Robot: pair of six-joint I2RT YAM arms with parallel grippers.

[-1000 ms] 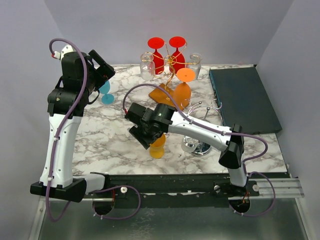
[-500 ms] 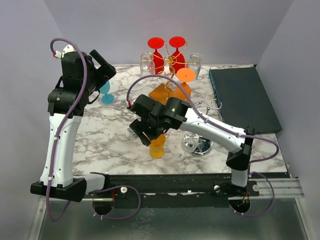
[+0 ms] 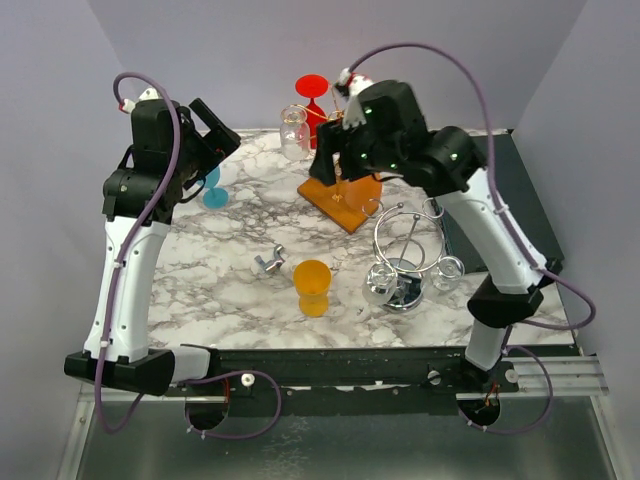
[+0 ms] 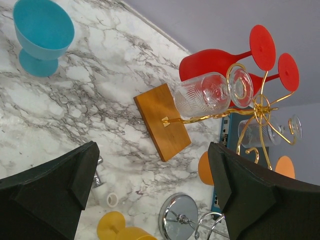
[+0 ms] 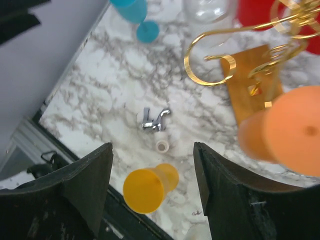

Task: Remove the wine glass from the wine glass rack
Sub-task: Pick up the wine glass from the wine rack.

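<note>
Orange plastic wine glass (image 5: pixel 292 132): hangs bowl-down on the gold wire rack (image 5: pixel 210 55), round foot toward my right wrist camera, blurred. It sits just beside my right finger, not between the two. My right gripper (image 5: pixel 152 150) is spread wide, nothing in it, raised over the rack's wooden base (image 5: pixel 252 85). My left gripper (image 4: pixel 152 147) is even wider and empty, raised at the left side near the blue goblet (image 4: pixel 42 35). Two red wine glasses (image 4: pixel 215 57) and a clear ribbed glass (image 4: pixel 207 92) hang on the rack's far side, close to the back wall. A yellow plastic glass (image 3: pixel 312 287) stands on the white marble surface (image 3: pixel 220 270), with a small chrome fitting (image 3: pixel 268 263) just beside it and a round chrome stand (image 3: pixel 395 285) to its right. Bare marble lies between base and yellow glass. A dark teal flat box (image 3: pixel 520 185) lines the right edge.
</note>
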